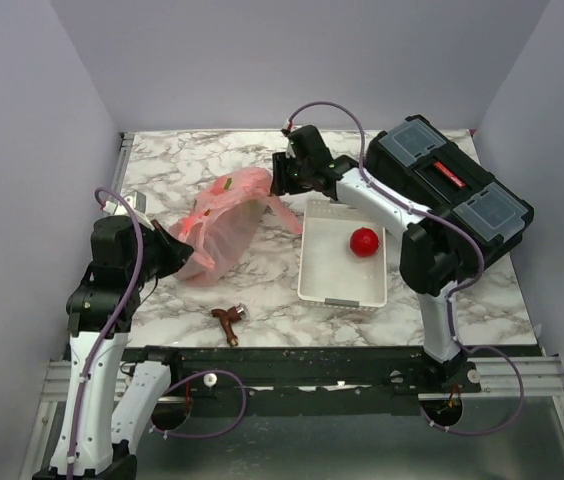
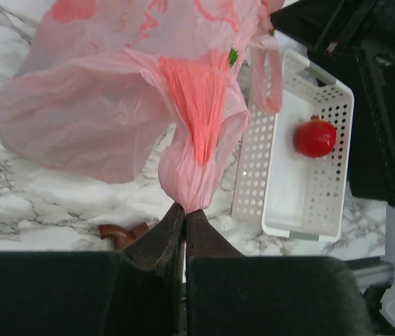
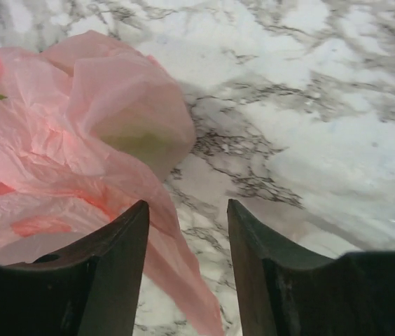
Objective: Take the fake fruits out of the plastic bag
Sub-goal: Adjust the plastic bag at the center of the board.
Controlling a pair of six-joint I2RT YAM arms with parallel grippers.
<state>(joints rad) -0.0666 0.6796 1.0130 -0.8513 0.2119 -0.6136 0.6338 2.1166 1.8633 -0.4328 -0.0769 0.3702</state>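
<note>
While the pink bag [image 1: 224, 225] lies beside the white tray [image 1: 322, 285], which holds the red pomegranate [image 1: 364, 241], the left gripper [image 2: 183, 217] pinches the bag's bunched end. The right gripper [image 3: 187, 231] hovers open astride a strip of film. A pull may tear or slip the thin film, spilling any fruit inside.
</note>
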